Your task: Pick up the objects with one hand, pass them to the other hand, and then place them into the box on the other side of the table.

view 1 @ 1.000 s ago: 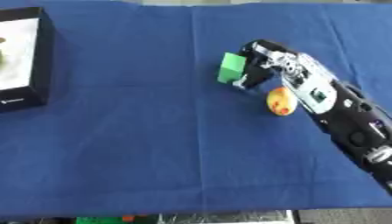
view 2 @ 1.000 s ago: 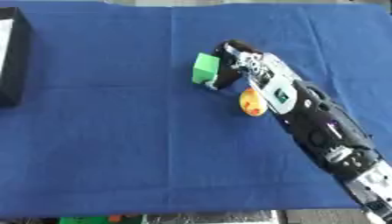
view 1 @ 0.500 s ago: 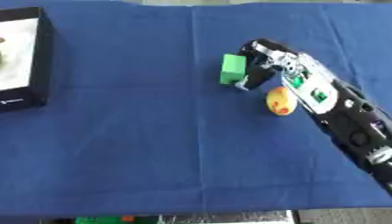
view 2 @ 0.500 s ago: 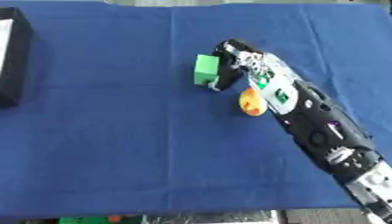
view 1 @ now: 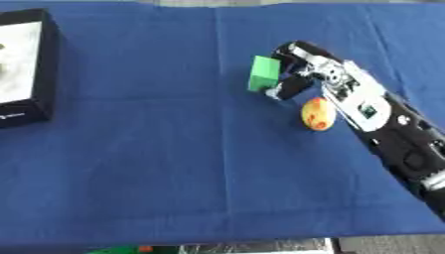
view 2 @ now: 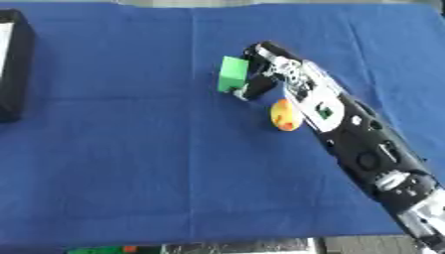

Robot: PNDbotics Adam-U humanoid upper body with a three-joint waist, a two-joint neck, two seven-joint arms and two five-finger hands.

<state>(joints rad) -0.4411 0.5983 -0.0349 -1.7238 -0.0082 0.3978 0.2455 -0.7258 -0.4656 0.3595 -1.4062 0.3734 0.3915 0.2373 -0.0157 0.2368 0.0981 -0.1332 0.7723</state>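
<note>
The green block is seen against the blue cloth, its long axis running roughly 12 to 6. The right hand meets it from 3 o'clock, fingers curled at its side; whether they truly grip it I cannot tell. An orange ball lies at 5 o'clock. The box waits well apart at 9 o'clock; the left hand is out of sight.

Black right arm, silver-white plates, small green marking
</note>
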